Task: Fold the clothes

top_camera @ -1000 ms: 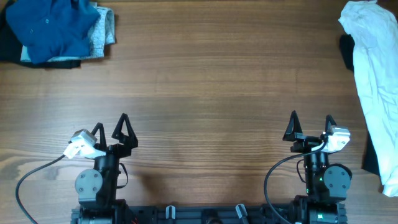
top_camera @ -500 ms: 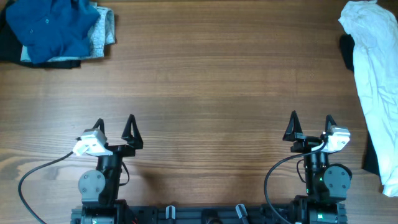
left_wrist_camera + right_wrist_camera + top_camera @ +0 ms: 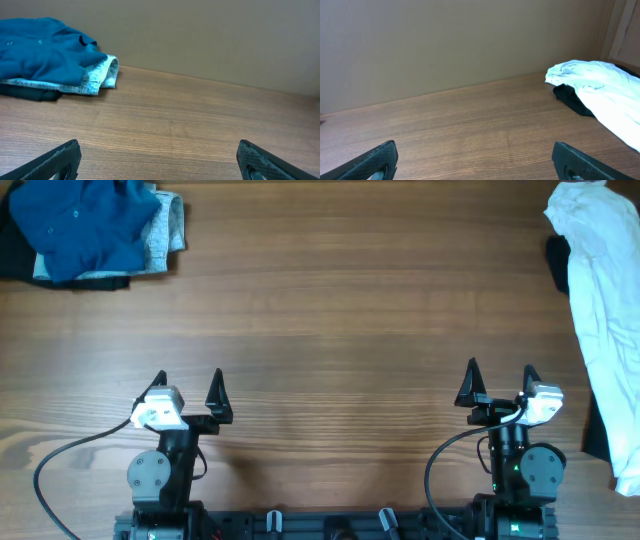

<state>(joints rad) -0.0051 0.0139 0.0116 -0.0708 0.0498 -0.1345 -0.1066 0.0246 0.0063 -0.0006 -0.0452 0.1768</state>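
**A:** How far had it got with the folding?

**B:** Nowhere, as far as I could see. The blue top (image 3: 85, 225) lay crumpled at the far left corner of the table (image 3: 340, 310). It was heaped on a pale denim piece (image 3: 172, 228) and some dark cloth (image 3: 15, 262). I couldn't make out a single neat fold in it.

**A:** And the arms?

**B:** Both sat back at the near edge, well apart from that heap. The left gripper (image 3: 188, 380) had its jaws spread wide with nothing between them. The right gripper (image 3: 500, 370) was the same, empty over bare wood.

**A:** So everything was left to do?

**B:** I judged so: reach the top, draw it onto open table, spread it flat, then fold. The white garment (image 3: 600, 310) draped down the right side wasn't part of the job.

**A:** Had anything changed from a second earlier?

**B:** Only the left arm. Its wrist had swung a little to its right, so the fingers pointed more squarely up the table, with the jaws just as wide. The right arm hadn't budged, nor had any of the cloth.
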